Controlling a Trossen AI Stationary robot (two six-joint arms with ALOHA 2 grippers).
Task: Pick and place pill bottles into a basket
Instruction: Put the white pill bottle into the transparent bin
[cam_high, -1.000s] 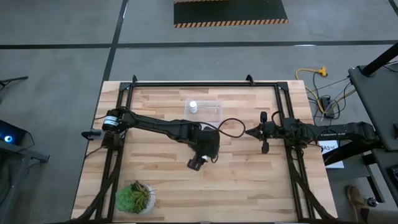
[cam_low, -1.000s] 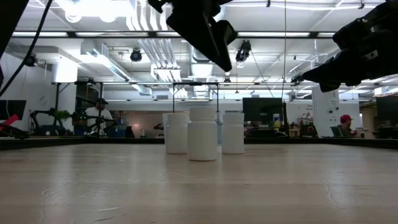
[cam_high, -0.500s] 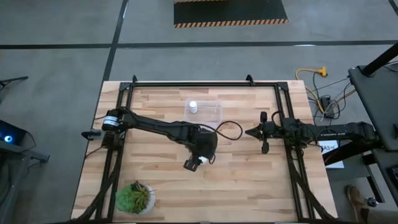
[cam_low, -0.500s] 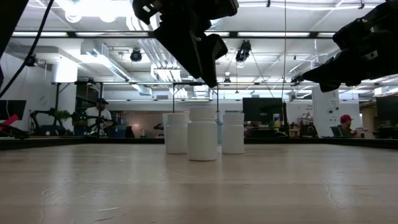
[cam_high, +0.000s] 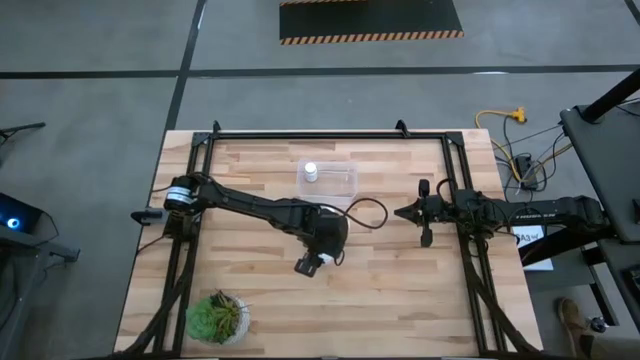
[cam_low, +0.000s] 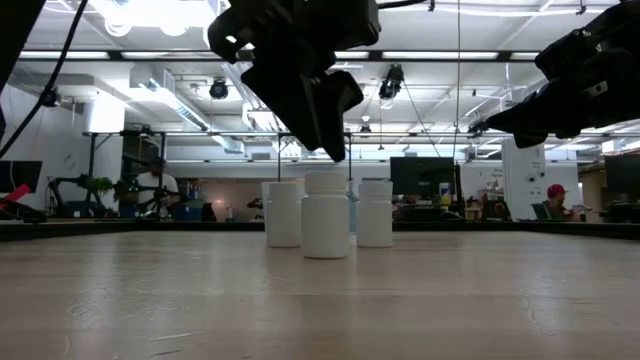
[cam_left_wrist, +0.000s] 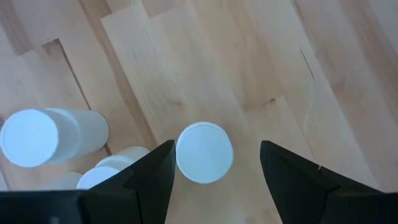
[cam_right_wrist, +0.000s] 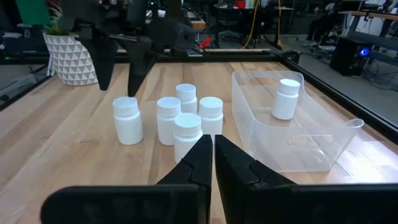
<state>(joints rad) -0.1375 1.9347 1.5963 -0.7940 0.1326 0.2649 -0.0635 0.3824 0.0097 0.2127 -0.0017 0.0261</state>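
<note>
Five white pill bottles stand upright on their bases in a cluster on the wooden table, among them an outer bottle (cam_right_wrist: 127, 120) and others (cam_right_wrist: 168, 119) (cam_right_wrist: 187, 134). A sixth bottle (cam_right_wrist: 286, 98) stands in the clear basket (cam_right_wrist: 311, 149), also seen from above (cam_high: 345, 183). My left gripper (cam_left_wrist: 216, 149) is open, pointing down, above the outer bottle (cam_left_wrist: 204, 152), its fingers on either side of the cap without touching. It also shows in the right wrist view (cam_right_wrist: 121, 84). My right gripper (cam_right_wrist: 210, 149) is shut and empty at the table's right (cam_high: 403, 212).
A green potted plant (cam_high: 216, 318) stands at the near left corner. A black frame rail (cam_high: 330, 134) runs around the table. In the low view three bottles (cam_low: 327, 213) show under my left gripper (cam_low: 320, 120). Bare wood lies between the cluster and the near edge.
My left gripper has moved a little toward the table's left edge and come down toward the bottle cluster, staying open. The bottles have not moved.
</note>
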